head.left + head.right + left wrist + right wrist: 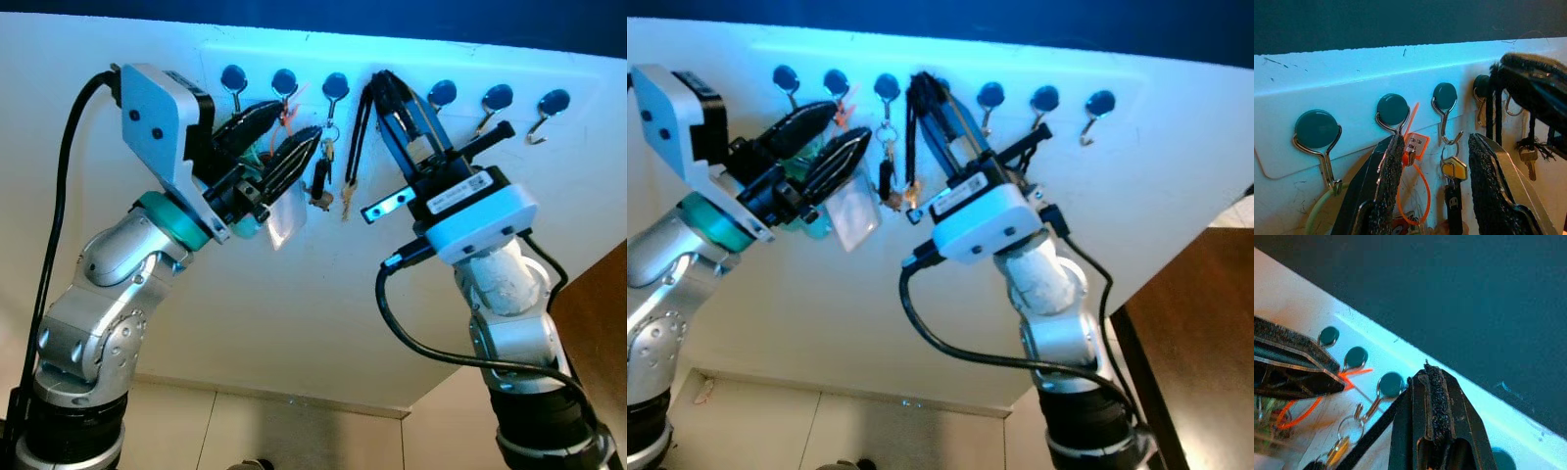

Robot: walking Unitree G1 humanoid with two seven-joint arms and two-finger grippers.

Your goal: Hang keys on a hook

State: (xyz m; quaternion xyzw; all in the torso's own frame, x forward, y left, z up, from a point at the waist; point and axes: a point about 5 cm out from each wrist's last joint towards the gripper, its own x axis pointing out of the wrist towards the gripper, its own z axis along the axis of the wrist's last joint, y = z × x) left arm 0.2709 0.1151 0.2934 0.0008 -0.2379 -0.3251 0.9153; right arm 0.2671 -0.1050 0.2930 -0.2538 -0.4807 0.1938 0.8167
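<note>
Here right claw (384,86) pinches lanyard (356,137) at hook rail (588,83) edge.

white wall (294,323), tiled floor (245,431), perhaps a wooden door (598,323)

Cyan top glare, dim, wrist fingers blurred
</note>
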